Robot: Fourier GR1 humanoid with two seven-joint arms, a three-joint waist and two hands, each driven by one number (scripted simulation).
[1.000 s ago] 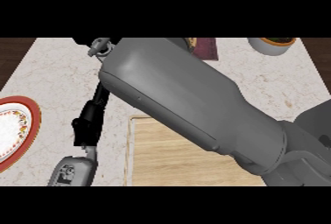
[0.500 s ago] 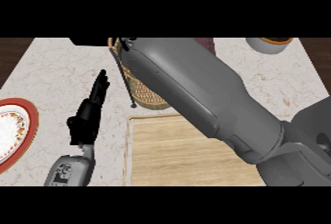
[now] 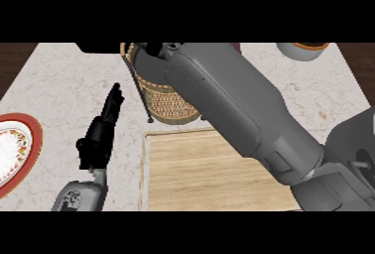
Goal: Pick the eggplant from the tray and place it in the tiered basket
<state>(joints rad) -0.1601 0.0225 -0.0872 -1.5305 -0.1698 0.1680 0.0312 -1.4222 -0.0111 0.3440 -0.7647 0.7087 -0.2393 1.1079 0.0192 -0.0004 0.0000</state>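
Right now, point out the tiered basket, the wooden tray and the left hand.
tiered basket (image 3: 170,101): head view, on its woven wicker side.
wooden tray (image 3: 209,173): head view, on its bare wooden floor.
left hand (image 3: 97,138): head view, on the black palm, fingers straight.

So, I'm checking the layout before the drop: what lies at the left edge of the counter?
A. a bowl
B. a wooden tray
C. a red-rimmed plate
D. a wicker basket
C: the red-rimmed plate is cut off by the left edge, left of the open left hand; the tray lies lower centre and the basket sits behind it under the right forearm.
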